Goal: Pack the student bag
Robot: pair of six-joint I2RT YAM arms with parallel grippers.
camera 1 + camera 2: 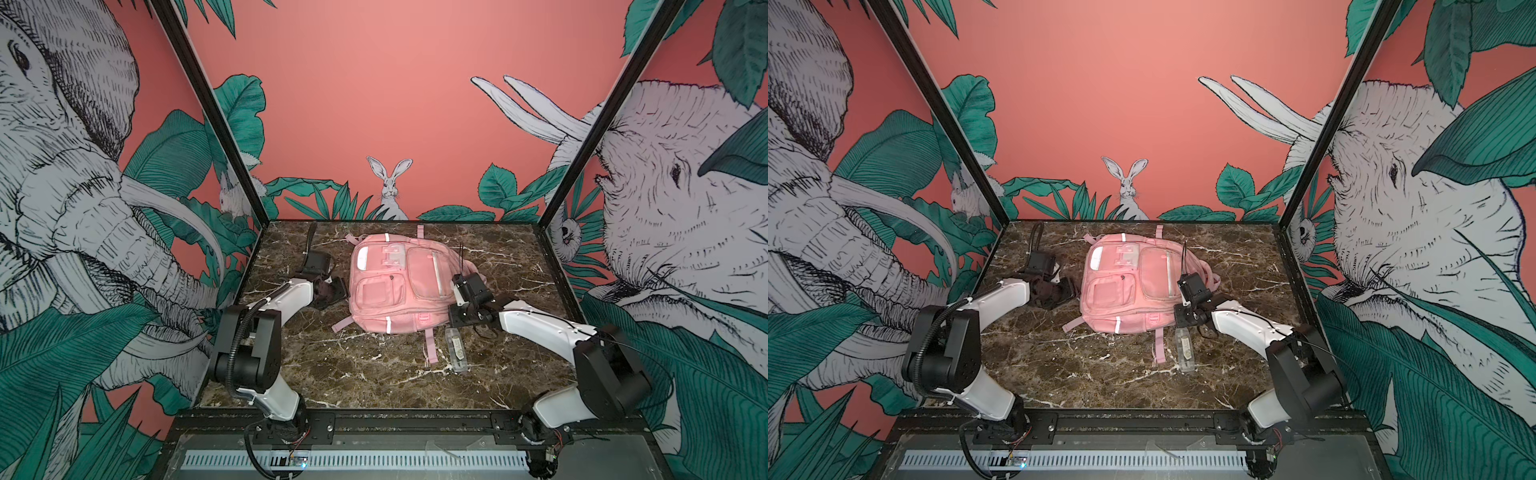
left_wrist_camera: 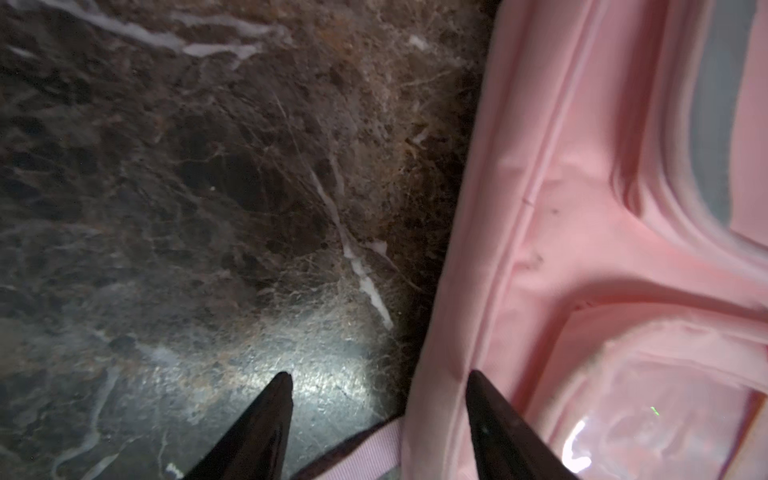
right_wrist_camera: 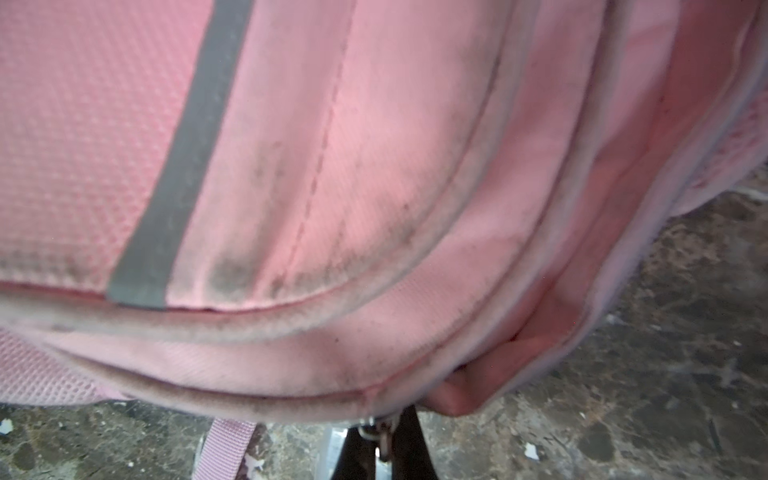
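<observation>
The student bag (image 1: 395, 282) (image 1: 1125, 282), a pink backpack with zip pockets and silver strips, lies flat, front up, in the middle of the marble table. My left gripper (image 1: 338, 291) (image 2: 379, 374) hangs open at the bag's left edge. One of its fingertips (image 2: 284, 376) is over the table, the second one over the bag's seam (image 2: 490, 249). At the bag's near right corner my right gripper (image 1: 452, 313) (image 3: 384, 442) is shut on a metal zip pull (image 3: 382, 434). The zip beside it gapes a little (image 3: 519, 349).
A clear plastic case (image 1: 456, 349) (image 1: 1185, 347) lies on the table (image 1: 332, 374) just in front of the right gripper. Loose pink straps (image 1: 430, 345) (image 3: 224, 444) trail from the bag's near side. Patterned walls close in the table on three sides.
</observation>
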